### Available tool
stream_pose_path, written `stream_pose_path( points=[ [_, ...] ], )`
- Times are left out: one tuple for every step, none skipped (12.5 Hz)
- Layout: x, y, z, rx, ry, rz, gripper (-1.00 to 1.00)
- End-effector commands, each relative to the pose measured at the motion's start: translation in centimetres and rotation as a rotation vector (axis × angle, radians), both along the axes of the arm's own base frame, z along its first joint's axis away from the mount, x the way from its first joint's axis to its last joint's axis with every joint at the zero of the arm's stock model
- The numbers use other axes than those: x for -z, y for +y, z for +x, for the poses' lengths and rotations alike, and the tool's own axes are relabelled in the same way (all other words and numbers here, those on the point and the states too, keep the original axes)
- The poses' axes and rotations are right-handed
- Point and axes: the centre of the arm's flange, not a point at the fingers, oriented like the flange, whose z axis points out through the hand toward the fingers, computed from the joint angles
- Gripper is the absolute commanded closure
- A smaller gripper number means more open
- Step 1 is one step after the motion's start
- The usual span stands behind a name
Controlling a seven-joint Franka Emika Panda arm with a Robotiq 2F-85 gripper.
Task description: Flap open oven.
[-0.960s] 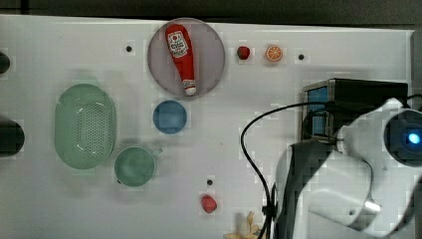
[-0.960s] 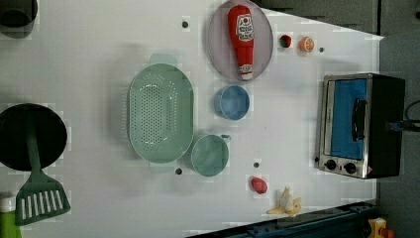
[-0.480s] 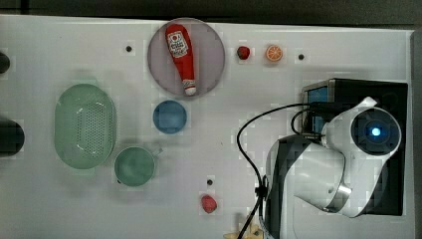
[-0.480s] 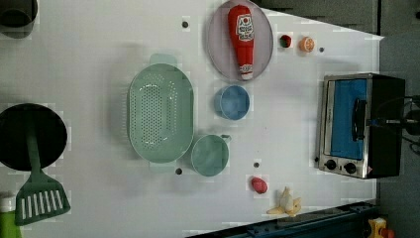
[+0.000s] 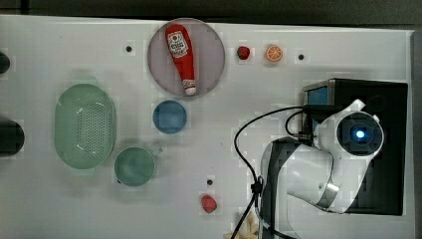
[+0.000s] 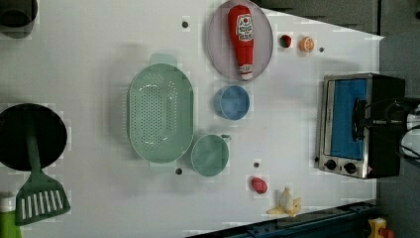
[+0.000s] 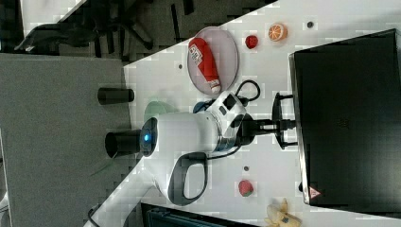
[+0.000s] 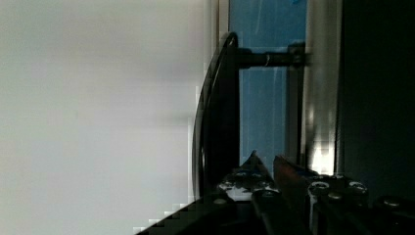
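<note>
Your white tabletop (image 6: pixel 99 59) carries one oven (image 6: pixel 360 125) near the left view's right edge, door still shut, its blue door facing the left view's left and its long axis running up and down that picture. Ahead of it you have one green colander (image 6: pixel 160 120), one plate (image 6: pixel 218 44) with one ketchup bottle (image 6: pixel 243 35), and two cups. Your tool (image 7: pixel 282 126) sits at the door's bar handle (image 8: pixel 220 112) with its fingers narrow, seemingly in the gap between the bar and the door, though this is hard to confirm.
</note>
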Motion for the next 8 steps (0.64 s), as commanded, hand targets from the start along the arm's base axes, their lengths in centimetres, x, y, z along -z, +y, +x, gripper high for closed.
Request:
stream_pose_path(
  points=[
    [0.2,0.9,0.1,-0.024,0.013,-0.013,0.65],
    [0.4,1.8,0.3,-0.036,0.02,-0.024,0.65],
    [0.6,2.8,0.6,-0.043,0.026,-0.043,0.65],
    [1.0,4.1,0.9,-0.045,0.035,-0.071,0.65],
    [1.4,5.4,1.0,-0.042,0.042,-0.098,0.65],
    [1.9,6.8,1.1,-0.042,0.048,-0.118,0.65],
    [2.5,8.2,1.1,-0.047,0.054,-0.13,0.65],
    [3.1,9.5,1.1,-0.048,0.059,-0.141,0.65]
  ],
)
